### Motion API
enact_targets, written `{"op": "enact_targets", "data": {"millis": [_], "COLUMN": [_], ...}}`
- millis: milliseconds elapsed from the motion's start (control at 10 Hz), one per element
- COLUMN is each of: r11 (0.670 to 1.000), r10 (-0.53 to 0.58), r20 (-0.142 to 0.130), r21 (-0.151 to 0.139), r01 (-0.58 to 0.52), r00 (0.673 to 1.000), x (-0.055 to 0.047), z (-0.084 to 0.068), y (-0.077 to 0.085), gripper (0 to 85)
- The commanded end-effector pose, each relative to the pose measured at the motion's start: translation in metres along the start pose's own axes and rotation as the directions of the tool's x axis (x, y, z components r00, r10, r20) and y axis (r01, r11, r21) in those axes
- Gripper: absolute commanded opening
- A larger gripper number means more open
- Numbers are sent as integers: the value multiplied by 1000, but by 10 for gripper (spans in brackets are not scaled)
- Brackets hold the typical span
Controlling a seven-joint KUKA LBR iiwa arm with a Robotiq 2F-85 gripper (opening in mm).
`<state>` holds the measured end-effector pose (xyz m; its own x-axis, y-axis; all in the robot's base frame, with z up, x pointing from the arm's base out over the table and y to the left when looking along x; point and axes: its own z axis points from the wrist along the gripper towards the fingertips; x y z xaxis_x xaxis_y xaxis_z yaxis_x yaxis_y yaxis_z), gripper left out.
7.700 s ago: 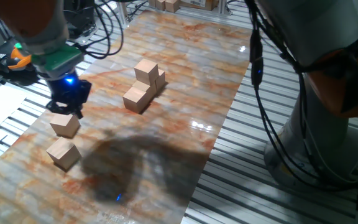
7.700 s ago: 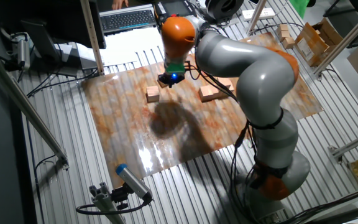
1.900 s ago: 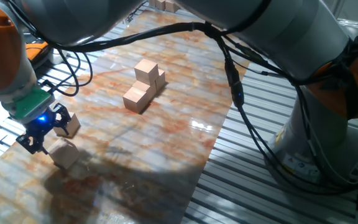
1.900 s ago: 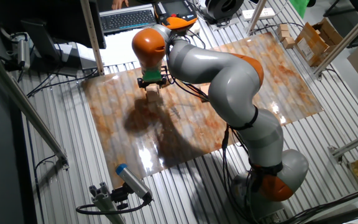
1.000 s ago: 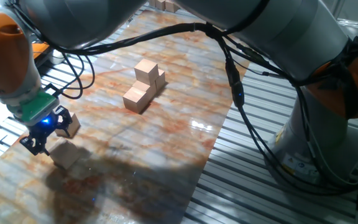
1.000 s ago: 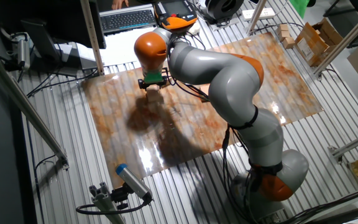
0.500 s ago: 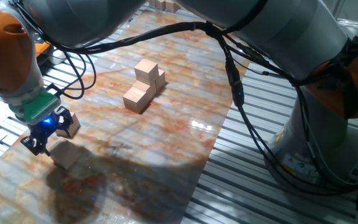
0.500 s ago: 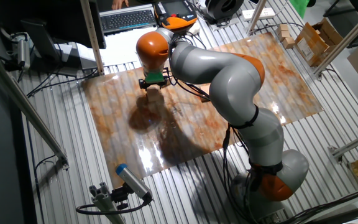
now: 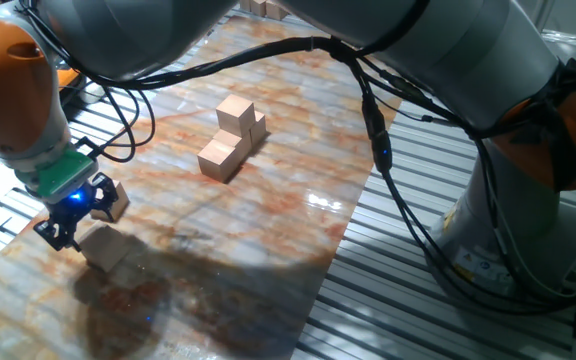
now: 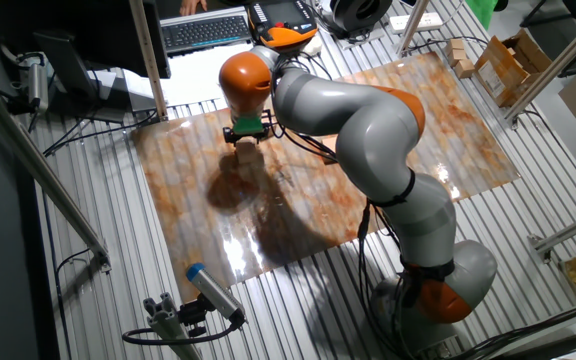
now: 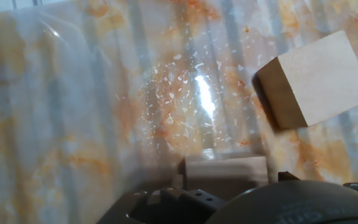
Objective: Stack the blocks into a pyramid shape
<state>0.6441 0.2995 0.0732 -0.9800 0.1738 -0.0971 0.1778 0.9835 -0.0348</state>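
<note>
Gripper: we see our gripper (image 9: pixel 80 207) low over the near-left part of the marbled table (image 9: pixel 298 150), its jaws open above one tan block (image 9: pixel 111 203). From the hand view the same block (image 11: pixel 225 169) sits squarely between the fingers, which we read as lining up for a grasp meant for carrying it off rather than nudging it.

Second loose block: another block (image 9: pixel 104 249) lies on the table just beside and below the gripper, apart from the one about to be grasped. In the hand view it (image 11: pixel 316 78) shows up to the right, turned at an angle to the gripper, so we judge it will need its own approach.

Pile under way: the pyramid shape (image 9: pixel 232 138) stands well apart, toward the middle of the table. We make out one cube on top of others, with a lower cube at the front; the exact count is hard to tell from this side. It looks unfinished.

Why the arm reaches so: the arm (image 10: pixel 368 110) bends far over toward the keyboard (image 10: pixel 206 30) side, since the loose blocks lie at that far corner, away from the pile.

Step in hand: we judge this to be the pick-up of a block bound for the pile.

Risk: the neighbouring block is close enough that a sideways sweep could knock it.
</note>
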Motion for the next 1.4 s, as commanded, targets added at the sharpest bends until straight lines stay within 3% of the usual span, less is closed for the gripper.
{"op": "enact_targets", "data": {"millis": [0, 800, 1300], "r11": [1000, 1000, 1000], "r10": [2, 11, 11], "r20": [0, 5, -11], "r21": [2, 21, 24], "r01": [-2, -11, -10], "r00": [1000, 1000, 1000], "x": [0, 4, 3], "z": [1, 12, 14], "y": [0, 3, 2], "gripper": [680, 680, 680]}}
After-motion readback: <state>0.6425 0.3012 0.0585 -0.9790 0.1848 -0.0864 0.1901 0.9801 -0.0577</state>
